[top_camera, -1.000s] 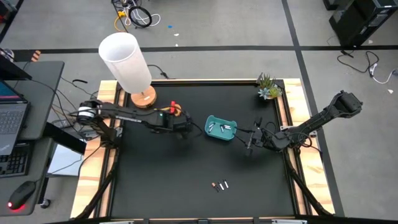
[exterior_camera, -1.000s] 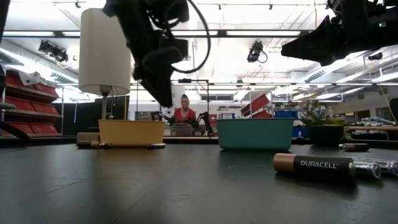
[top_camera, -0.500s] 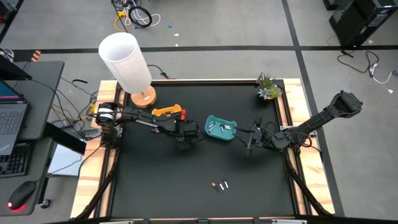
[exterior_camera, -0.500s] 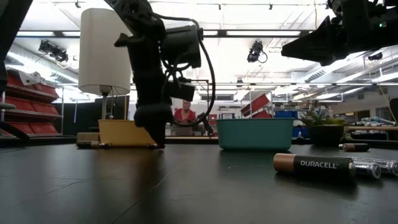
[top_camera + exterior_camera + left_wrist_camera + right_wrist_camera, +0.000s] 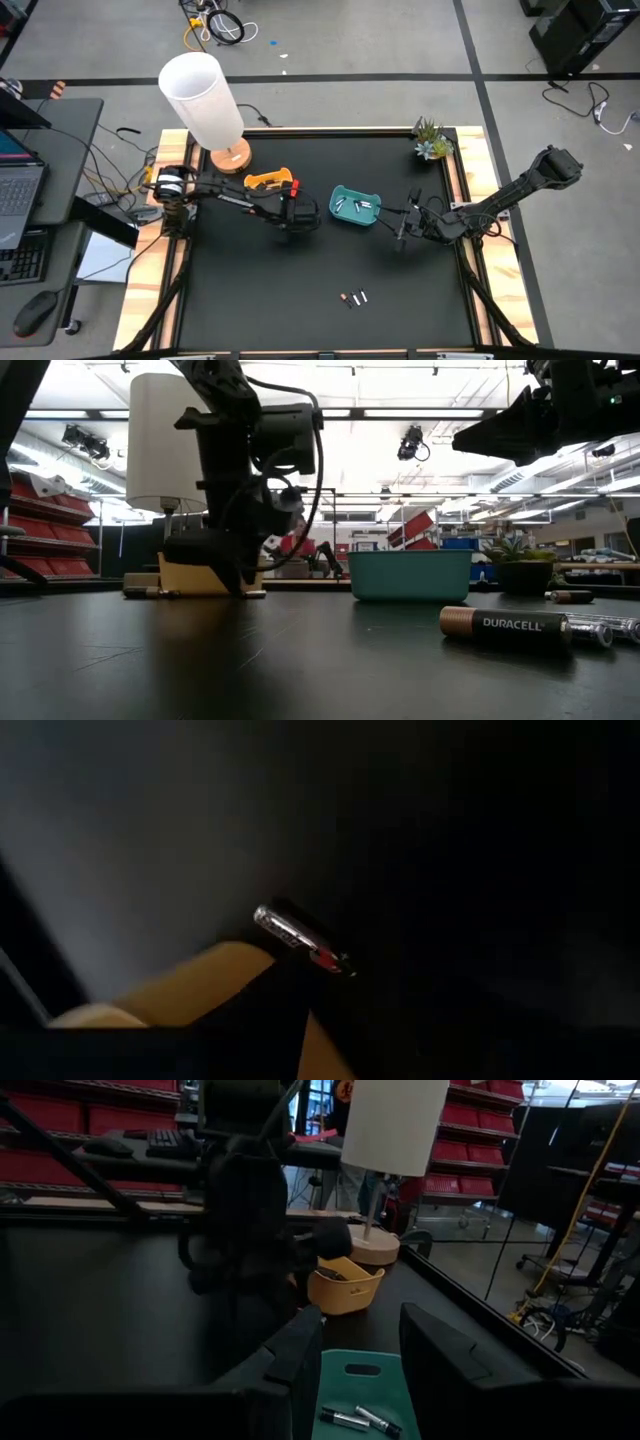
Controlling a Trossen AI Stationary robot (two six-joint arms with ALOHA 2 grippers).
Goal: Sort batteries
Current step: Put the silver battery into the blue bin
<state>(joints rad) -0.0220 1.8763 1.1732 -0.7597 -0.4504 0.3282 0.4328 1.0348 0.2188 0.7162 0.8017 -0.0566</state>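
Down at the middle of the black desk (image 5: 250, 290), the left gripper (image 5: 291, 222) was low over the surface, just beside the yellow tray (image 5: 268, 181) and a little way from the teal tray (image 5: 355, 205). In the low view it sat right at desk level in front of the yellow tray (image 5: 205, 573). Its wrist camera showed a silver battery (image 5: 300, 938) with a red band lying on the dark surface by a yellow rim; whether the left fingers were apart or clamped on anything, I could not tell.

Over on the other side, the right gripper (image 5: 402, 232) hovered just beside the teal tray, its fingers (image 5: 300, 1345) standing apart with nothing between them. 2 batteries in the teal tray (image 5: 355, 1420) lay side by side. Nearer the front edge, 3 loose batteries (image 5: 353, 298) sat together on the desk, well apart from both trays, the closest a dark copper-ended Duracell (image 5: 505, 627). A white lamp (image 5: 205, 100) and a small plant (image 5: 430, 140) stood at the back corners.
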